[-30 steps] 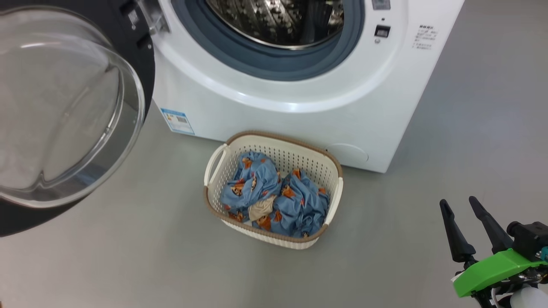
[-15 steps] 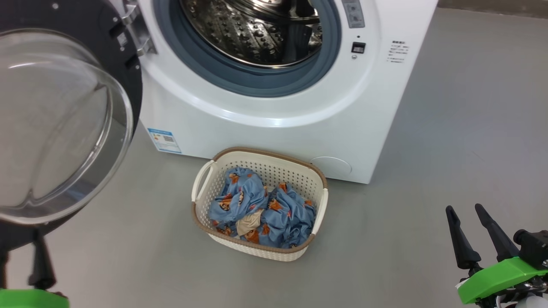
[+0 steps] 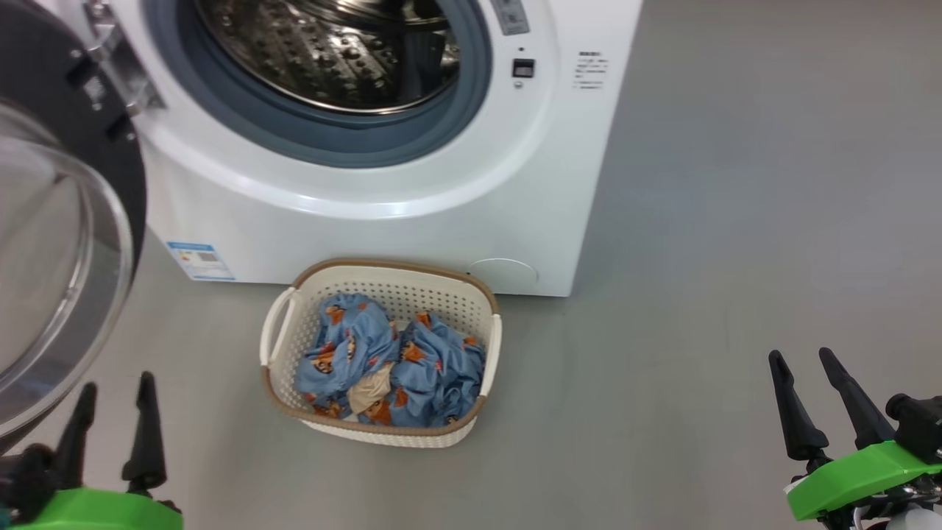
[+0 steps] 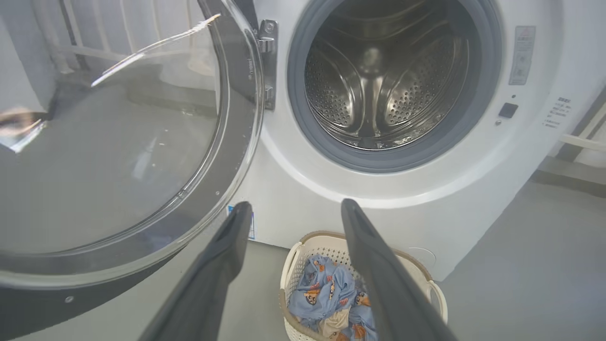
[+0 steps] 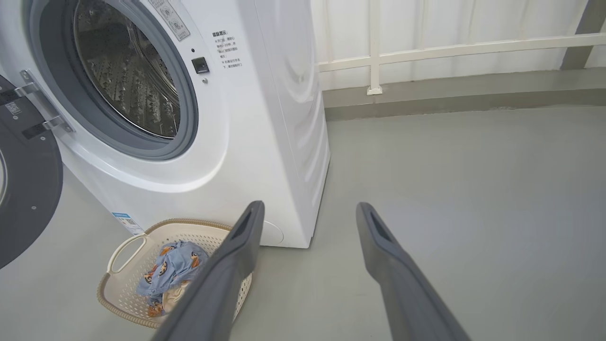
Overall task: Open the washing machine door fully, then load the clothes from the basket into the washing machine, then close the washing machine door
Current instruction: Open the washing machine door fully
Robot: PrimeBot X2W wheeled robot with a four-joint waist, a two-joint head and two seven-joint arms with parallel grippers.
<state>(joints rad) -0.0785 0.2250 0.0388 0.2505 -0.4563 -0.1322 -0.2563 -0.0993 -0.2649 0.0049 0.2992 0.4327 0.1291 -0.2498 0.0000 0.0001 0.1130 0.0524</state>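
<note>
- Left gripper (image 3: 118,380): 2 long dark fingers on a green mount, spread apart with nothing between them. It sits at the lower left of the head view, over the floor (image 3: 684,309) and just beside the door's lower rim.
- Right gripper (image 3: 799,353): 2 dark fingers, likewise parted and empty. It sits at the lower right, over bare floor and well apart from the basket.
- Basket (image 3: 397,264): 1 cream perforated basket with a brown rim and 2 white side handles. It stands upright on the floor between the 2 grippers, just before the machine's front panel and below the drum mouth.
- Clothes (image 3: 441,364): light blue fabric with orange-brown figures, crumpled inside the basket. 1 small beige piece (image 3: 370,394) lies on top near the front wall.
- Washing machine (image 3: 368,235): 1 white front-loader standing on the floor. The steel drum (image 3: 331,51) is exposed, with a grey seal (image 3: 331,152) round the mouth. A blue label sticker (image 3: 200,261) is at the front's lower left corner.
- Washing machine door (image 3: 126,177): black rim with a clear glass bowl (image 3: 44,287). It is swung open to the left on its hinge (image 3: 118,70).
</note>
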